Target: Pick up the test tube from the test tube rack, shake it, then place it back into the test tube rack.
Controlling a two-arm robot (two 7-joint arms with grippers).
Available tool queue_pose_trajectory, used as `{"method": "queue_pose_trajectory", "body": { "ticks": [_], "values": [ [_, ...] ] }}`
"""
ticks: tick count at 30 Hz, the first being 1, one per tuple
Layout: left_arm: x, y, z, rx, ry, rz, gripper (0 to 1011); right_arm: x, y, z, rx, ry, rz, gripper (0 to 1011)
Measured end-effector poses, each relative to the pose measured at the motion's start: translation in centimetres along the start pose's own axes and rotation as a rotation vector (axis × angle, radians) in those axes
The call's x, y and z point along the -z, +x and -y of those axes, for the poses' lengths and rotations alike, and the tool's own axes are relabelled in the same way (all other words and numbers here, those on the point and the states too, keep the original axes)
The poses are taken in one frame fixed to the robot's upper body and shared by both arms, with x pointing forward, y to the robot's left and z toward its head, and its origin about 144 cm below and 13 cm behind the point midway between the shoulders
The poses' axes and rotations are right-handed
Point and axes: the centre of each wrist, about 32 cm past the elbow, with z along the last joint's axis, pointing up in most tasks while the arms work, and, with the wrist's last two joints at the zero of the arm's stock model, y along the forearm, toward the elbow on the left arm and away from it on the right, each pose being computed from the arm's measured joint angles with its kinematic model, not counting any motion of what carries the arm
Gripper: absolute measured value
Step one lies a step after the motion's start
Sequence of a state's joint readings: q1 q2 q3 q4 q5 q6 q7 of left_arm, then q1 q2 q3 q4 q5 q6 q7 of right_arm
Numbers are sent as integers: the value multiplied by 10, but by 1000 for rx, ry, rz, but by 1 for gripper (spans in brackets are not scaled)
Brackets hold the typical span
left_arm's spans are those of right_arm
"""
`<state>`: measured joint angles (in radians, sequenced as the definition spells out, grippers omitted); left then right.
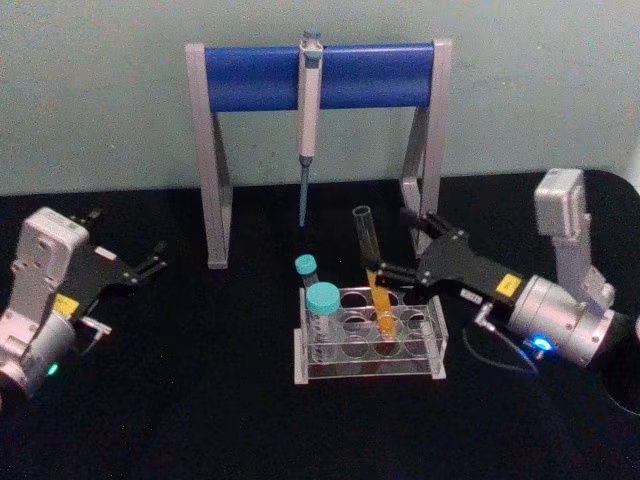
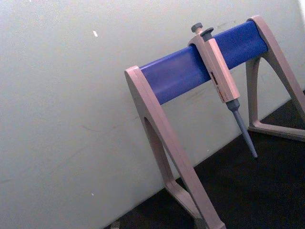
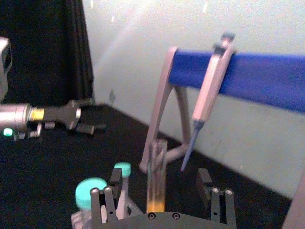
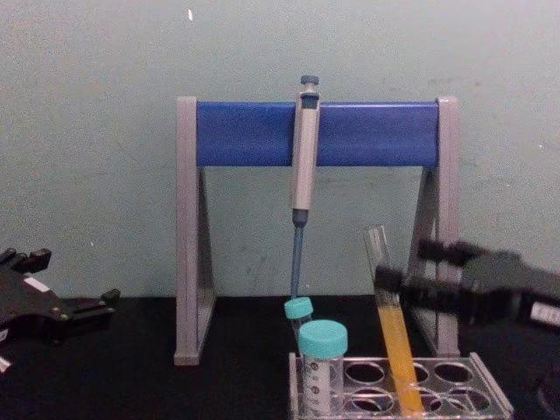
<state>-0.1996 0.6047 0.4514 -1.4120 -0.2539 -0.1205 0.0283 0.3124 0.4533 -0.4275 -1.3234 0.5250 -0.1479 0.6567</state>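
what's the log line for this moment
right claw open astride test tube | tube tilted in test tube rack | left claw idle, open

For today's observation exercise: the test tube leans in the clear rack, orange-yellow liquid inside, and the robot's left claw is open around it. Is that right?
One slip: the head view shows the right claw, not the left, open around the test tube. The left claw is parked off to the side. Otherwise correct: the tube leans in the test tube rack, orange-yellow liquid inside.
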Motion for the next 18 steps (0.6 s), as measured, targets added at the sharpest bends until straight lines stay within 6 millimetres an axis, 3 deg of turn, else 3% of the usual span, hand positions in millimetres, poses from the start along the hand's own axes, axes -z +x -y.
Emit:
{"method": "queue_pose_trajectory", "body": {
  "ticks": [6, 9, 18],
  "values": [
    [0, 0, 0, 0, 0, 0, 1001, -11, 3, 6, 71, 88, -18, 1000],
    [0, 0, 0, 0, 0, 0, 1001, -18, 2, 9, 192, 122, -7, 1000],
    [0, 0, 0, 0, 0, 0, 1001, -15, -3, 4, 513, -5, 129, 1000]
  ]
}}
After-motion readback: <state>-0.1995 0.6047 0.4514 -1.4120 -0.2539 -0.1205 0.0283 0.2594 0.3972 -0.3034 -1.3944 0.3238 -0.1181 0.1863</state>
